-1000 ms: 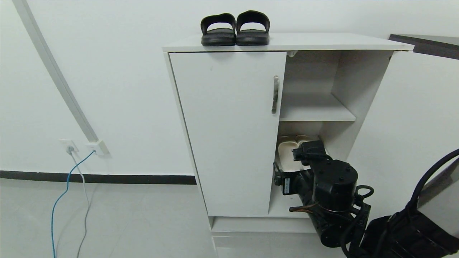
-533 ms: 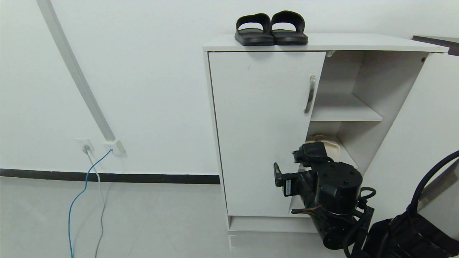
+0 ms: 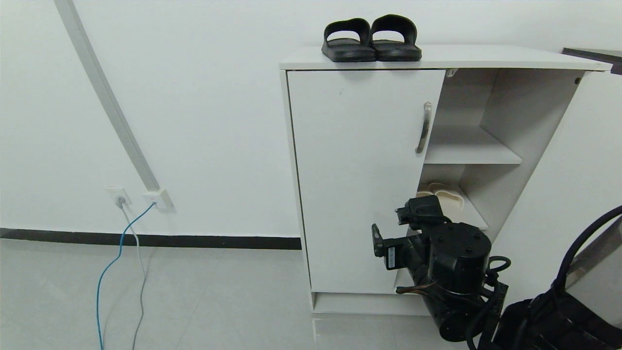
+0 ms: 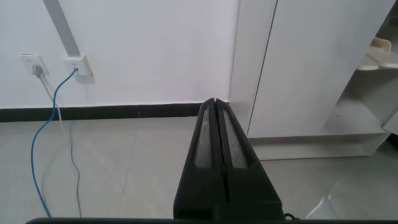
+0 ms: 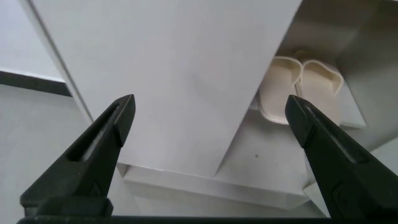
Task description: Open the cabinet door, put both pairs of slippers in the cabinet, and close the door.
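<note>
While the black slippers [image 3: 371,36] sit side by side on top of the cabinet [image 3: 486,56], the cream slippers [image 5: 301,87] lie on its lower shelf [image 3: 474,218], the right door [image 3: 568,170] swung open. The right pincer [image 5: 210,106] gapes wide before the shut left door [image 3: 359,180]; the left pincer [image 4: 214,109] is pressed closed above the floor [image 4: 124,174].

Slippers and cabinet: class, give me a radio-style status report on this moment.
Left gripper shut, right gripper open, both empty. Cream slippers on lower shelf; black slippers on cabinet top. Right door open. Nothing blocking the opening.
</note>
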### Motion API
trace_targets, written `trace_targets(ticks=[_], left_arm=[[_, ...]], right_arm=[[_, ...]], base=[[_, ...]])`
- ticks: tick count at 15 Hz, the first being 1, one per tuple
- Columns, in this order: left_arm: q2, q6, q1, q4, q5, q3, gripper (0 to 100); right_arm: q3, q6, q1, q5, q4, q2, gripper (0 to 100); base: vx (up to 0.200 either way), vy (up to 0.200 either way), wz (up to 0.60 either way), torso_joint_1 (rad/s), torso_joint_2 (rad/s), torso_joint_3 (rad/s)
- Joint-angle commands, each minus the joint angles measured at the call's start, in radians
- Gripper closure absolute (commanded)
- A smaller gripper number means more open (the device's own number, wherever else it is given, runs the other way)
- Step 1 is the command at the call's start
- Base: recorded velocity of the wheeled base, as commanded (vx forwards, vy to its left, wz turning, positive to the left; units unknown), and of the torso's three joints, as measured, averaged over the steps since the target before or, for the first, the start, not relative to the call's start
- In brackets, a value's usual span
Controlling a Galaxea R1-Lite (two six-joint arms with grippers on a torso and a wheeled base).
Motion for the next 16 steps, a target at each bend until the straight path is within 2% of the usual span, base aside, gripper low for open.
trace_targets(ticks=[1,8,10,16], left_arm=[[0.001,0.0,0.0,0.0,0.0,0.0,100],[0.001,0.0,0.0,0.002,0.0,0.0,100],[0.001,0.0,0.0,0.0,0.0,0.0,100],[0.001,0.0,0.0,0.0,0.0,0.0,100]], right_arm=[[0.0,0.0,0.0,0.0,0.0,0.003,0],[0.002,-0.002,0.001,0.0,0.0,0.002,0],[0.002,-0.002,0.001,0.0,0.0,0.002,0],[0.002,-0.002,0.001,0.0,0.002,0.002,0]], base=[[0.0,0.0,0.0,0.0,0.0,0.0],[0.0,0.0,0.0,0.0,0.0,0.0],[0.0,0.0,0.0,0.005,-0.17,-0.242],[0.0,0.0,0.0,0.061,-0.44,-0.357]])
